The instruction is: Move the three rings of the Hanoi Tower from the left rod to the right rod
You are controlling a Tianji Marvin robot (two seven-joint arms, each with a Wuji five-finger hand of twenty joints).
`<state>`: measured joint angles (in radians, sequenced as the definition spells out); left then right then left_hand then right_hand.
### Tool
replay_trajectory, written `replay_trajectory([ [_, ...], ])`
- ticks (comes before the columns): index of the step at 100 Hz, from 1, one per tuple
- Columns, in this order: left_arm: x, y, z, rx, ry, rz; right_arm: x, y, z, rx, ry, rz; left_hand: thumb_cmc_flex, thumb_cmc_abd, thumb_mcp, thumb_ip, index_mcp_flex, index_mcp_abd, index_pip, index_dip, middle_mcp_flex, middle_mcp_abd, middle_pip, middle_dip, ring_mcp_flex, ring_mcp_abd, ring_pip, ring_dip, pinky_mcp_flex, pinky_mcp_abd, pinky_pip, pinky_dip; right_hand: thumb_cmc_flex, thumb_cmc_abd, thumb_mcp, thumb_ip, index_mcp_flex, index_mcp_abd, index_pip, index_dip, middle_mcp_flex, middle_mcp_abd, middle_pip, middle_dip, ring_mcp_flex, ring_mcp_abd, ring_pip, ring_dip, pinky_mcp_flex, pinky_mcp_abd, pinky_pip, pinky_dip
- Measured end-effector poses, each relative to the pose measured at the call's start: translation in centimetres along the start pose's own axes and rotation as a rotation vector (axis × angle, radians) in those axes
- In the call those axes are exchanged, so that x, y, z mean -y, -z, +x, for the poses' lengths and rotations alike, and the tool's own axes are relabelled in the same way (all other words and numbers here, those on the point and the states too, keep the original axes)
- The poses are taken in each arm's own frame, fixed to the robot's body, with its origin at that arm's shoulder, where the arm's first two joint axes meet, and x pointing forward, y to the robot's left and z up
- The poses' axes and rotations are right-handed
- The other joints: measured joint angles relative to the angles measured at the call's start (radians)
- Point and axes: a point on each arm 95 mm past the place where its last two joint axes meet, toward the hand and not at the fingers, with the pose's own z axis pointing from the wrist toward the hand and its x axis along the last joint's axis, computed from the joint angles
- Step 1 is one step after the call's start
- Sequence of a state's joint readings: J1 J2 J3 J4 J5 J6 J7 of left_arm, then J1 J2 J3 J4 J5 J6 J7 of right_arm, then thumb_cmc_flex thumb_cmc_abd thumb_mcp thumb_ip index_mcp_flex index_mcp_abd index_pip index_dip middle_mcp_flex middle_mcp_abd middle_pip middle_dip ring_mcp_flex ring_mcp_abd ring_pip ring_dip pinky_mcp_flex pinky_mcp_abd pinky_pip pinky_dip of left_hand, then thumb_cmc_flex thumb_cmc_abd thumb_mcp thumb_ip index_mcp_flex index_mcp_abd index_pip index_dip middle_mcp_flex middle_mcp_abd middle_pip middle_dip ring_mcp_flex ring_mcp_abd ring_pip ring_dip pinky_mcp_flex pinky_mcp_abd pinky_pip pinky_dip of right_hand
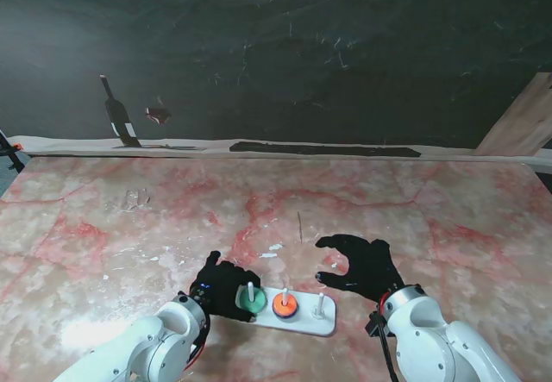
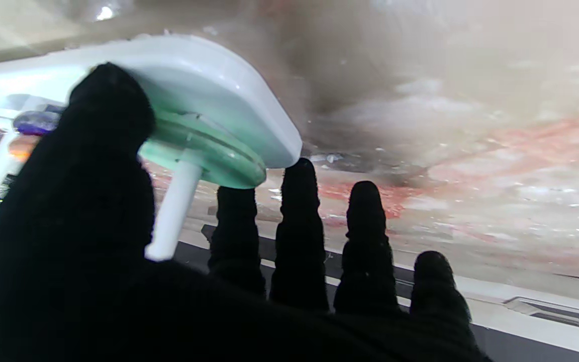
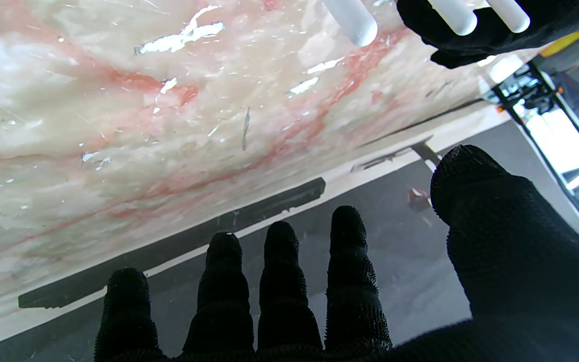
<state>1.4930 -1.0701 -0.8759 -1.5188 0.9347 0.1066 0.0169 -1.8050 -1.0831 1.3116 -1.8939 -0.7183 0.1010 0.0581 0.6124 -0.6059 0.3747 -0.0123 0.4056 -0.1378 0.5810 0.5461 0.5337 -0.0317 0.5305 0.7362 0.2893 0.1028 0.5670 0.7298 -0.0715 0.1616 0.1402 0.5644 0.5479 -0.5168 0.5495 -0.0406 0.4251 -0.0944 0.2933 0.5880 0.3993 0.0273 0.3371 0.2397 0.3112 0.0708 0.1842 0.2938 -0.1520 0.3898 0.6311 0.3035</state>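
While the white base (image 1: 302, 322) lies lengthwise left to right, three rods stand upright.
Left hand (image 1: 222, 287) is open around the green ring (image 1: 249, 303) on the base's left rod (image 1: 250, 291); orange ring (image 1: 285, 304) sits mid-base; right hand (image 1: 362, 264) hovers unclenched beyond the right rod (image 1: 320, 303).

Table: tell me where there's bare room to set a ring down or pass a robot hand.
The marble table is bare across its far half, and to the right beyond the right robot hand. It is crowded near me: the left robot hand sits at the green ring on the white base, with the orange ring on the middle rod.
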Motion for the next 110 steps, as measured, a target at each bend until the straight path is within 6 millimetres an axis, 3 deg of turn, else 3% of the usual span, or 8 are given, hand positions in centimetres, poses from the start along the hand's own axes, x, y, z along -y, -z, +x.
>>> replay_trajectory([
  [20,0.1,0.2,-0.2,0.017,-0.006,-0.003,0.0,-0.1,0.0,-0.001,-0.004,0.0,0.001,0.013,-0.004,0.0,-0.005,0.0,-0.016,0.0,0.007,0.009,0.0,0.001,0.0,0.0,0.0,0.0,0.0,0.0,0.0,0.0,0.0,0.01,-0.001,0.0,0.0,0.0,0.0,0.0,0.0,0.0,0.0,0.0,0.0,0.0,0.0,0.0,0.0,0.0,-0.001,0.002],
  [42,-0.2,0.5,0.0,-0.001,0.006,-0.03,0.0,-0.1,0.0,-0.002,-0.011,0.002,0.015,0.038,-0.007,0.002,-0.123,0.111,-0.108,-0.054,-0.12,0.012,-0.093,-0.071,-0.024,0.008,-0.026,-0.009,0.0,0.0,-0.017,-0.016,0.0,0.011,-0.011,0.0,0.0,0.0,0.0,0.0,0.0,0.0,0.0,0.0,0.0,0.0,0.003,0.0,0.0,0.0,-0.003,0.003],
  [62,-0.6,0.7,0.1,-0.024,0.008,-0.071,0.1,-0.1,0.0,-0.005,-0.016,0.003,0.055,0.033,-0.017,0.002,-0.206,0.13,-0.188,-0.087,-0.216,0.022,-0.16,-0.141,-0.106,0.007,-0.095,-0.028,0.0,0.0,-0.049,-0.07,0.0,0.015,-0.011,0.0,0.0,0.001,0.0,0.0,0.0,0.0,0.0,0.0,0.0,0.0,0.007,0.0,0.0,0.0,-0.01,0.014],
  [78,-0.7,0.6,0.2,-0.035,0.003,-0.063,0.1,-0.1,-0.1,-0.005,-0.018,0.004,0.053,0.033,-0.002,0.002,-0.201,0.115,-0.182,-0.074,-0.214,0.023,-0.151,-0.139,-0.102,0.007,-0.094,-0.031,0.0,0.0,-0.048,-0.082,0.0,0.02,-0.011,0.0,0.0,0.001,0.0,0.0,0.0,0.001,0.0,0.0,0.0,0.0,0.007,0.0,0.0,0.0,-0.011,0.016],
  [92,-1.0,0.4,0.2,-0.034,0.007,-0.037,0.1,-0.1,-0.1,-0.004,-0.021,0.003,0.041,0.019,0.003,0.002,-0.149,0.085,-0.153,-0.049,-0.189,0.022,-0.127,-0.124,-0.09,0.005,-0.069,-0.019,0.0,0.0,-0.027,-0.082,0.0,0.021,-0.011,0.0,0.0,0.001,0.0,-0.001,0.0,0.001,0.0,0.0,0.0,0.0,0.007,0.0,0.0,0.0,-0.012,0.016],
  [110,-0.8,0.2,0.3,-0.032,0.004,-0.028,0.1,-0.1,-0.1,-0.004,-0.025,0.004,0.04,0.018,0.003,0.0,-0.113,0.069,-0.138,-0.039,-0.14,0.022,-0.119,-0.113,-0.04,0.0,-0.049,-0.011,0.0,-0.001,-0.007,-0.047,0.0,0.033,-0.021,0.0,0.0,0.002,0.0,-0.001,0.0,0.001,0.0,0.0,0.0,0.0,0.007,0.0,0.0,0.0,-0.012,0.025],
])
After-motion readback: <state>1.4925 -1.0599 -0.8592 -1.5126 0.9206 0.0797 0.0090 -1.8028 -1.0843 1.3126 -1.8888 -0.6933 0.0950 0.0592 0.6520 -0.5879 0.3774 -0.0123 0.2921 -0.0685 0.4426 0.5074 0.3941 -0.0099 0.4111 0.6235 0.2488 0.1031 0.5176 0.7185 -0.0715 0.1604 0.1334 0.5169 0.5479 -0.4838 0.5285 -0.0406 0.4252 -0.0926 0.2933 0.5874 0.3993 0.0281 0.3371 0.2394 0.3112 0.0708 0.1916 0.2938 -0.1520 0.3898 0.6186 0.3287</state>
